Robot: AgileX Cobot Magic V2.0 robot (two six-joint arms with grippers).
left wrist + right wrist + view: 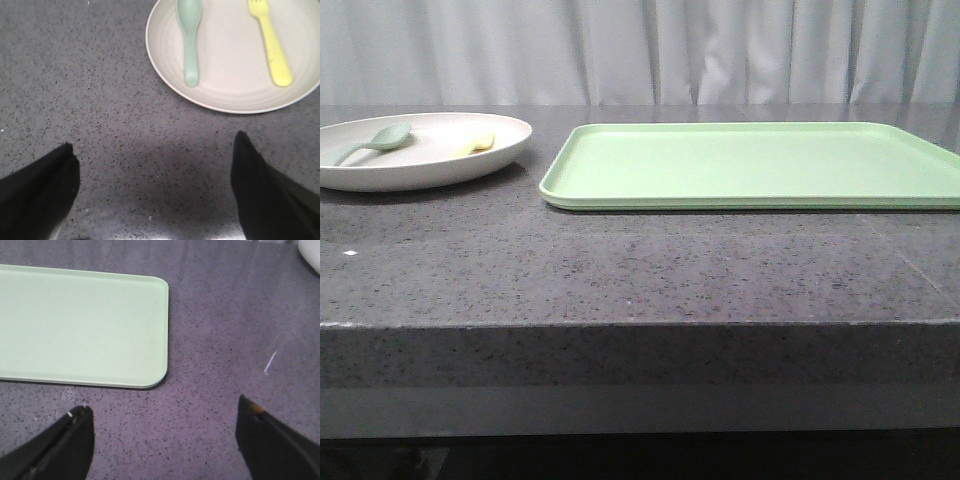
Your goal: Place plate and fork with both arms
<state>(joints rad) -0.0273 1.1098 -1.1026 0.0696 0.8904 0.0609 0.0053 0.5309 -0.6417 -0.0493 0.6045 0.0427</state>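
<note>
The off-white plate [430,170] sits at the far left of the table, and also shows in the left wrist view [230,75]. On it lie the yellow fork [475,145], seen clearly in the left wrist view [272,47], and a pale teal spoon [190,42]. My left gripper [155,145] is open and empty over bare table, short of the plate. My right gripper [165,407] is open and empty over bare table, near a corner of the light-green tray [75,325]. Neither gripper shows in the front view.
The light-green tray [750,165] lies flat to the right of the plate, reaching the right edge of the front view. The table is dark speckled stone with its front edge [640,325] near me. A grey curtain hangs behind.
</note>
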